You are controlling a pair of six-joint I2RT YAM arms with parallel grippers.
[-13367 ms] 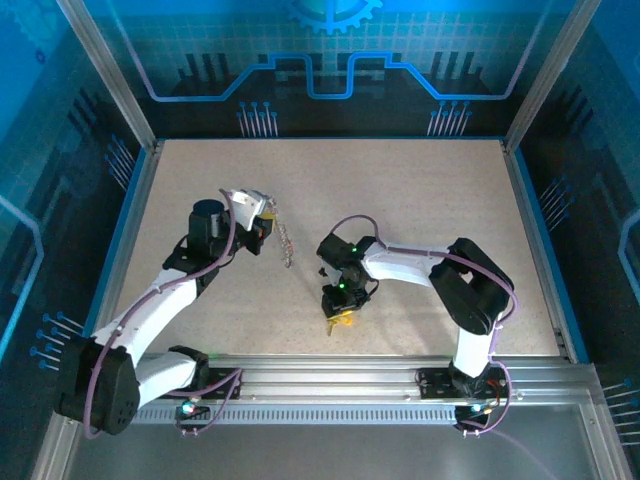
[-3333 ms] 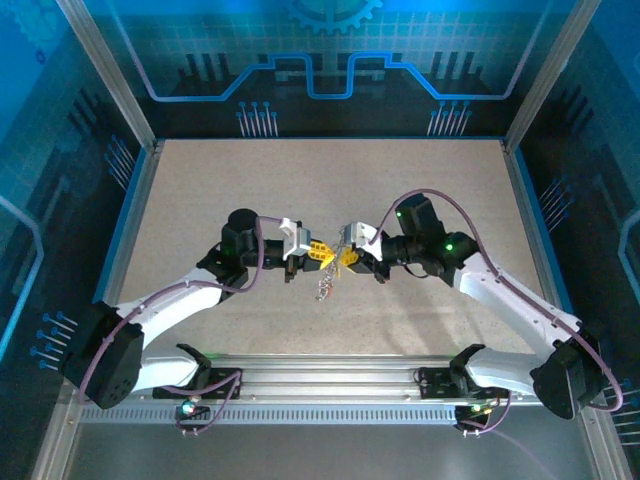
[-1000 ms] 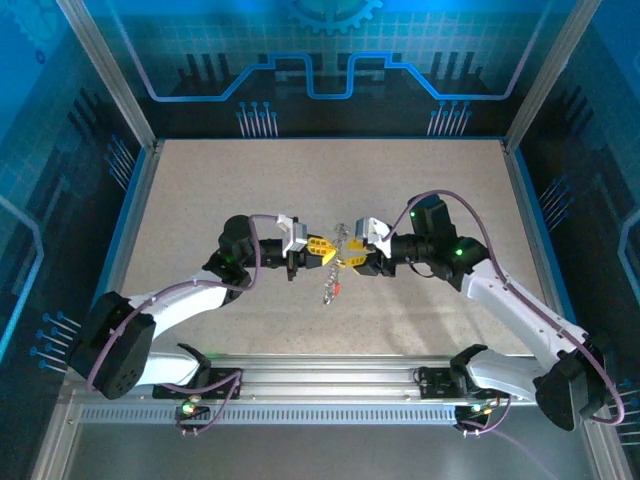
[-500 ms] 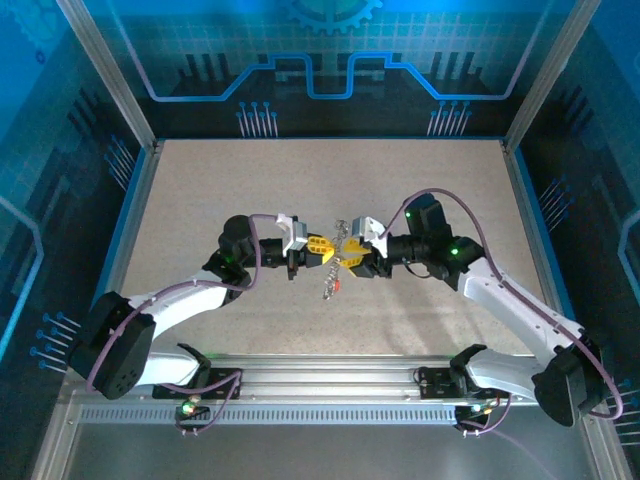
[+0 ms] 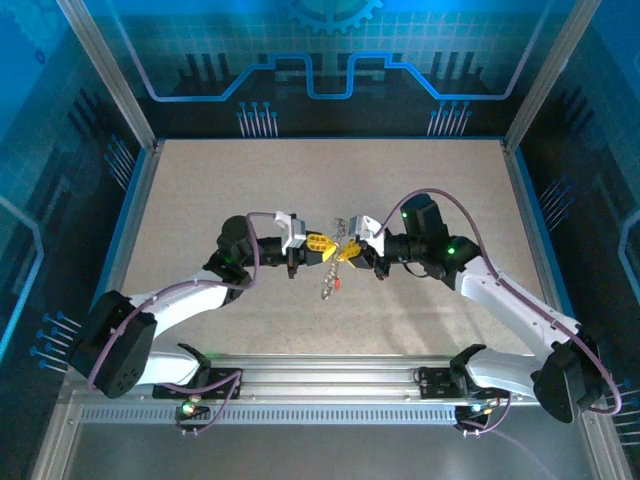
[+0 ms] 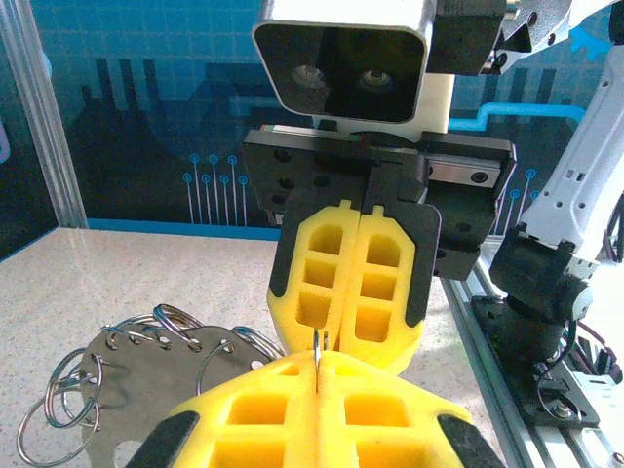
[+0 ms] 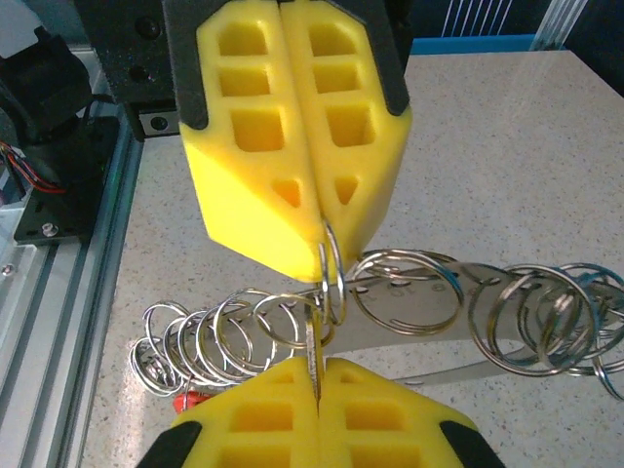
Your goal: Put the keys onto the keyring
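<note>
You are working the threading step, with both tools meeting tip to tip above mid-table. The left gripper is pressing its yellow pads together on the keyring, a thin split ring hanging from a flat metal plate that is carrying many more rings. The right gripper is pinching a thin metal key blade edge-on; I am judging it a key, as its head is hidden between the pads. Blade and ring are touching or nearly so, and I cannot tell whether the ring's coil is parted. A red-headed key is lying low under the ring bunch. The next move is calling for the right gripper to let go and grip again, with the left grip firm; a slip is risking a dropped key.
</note>
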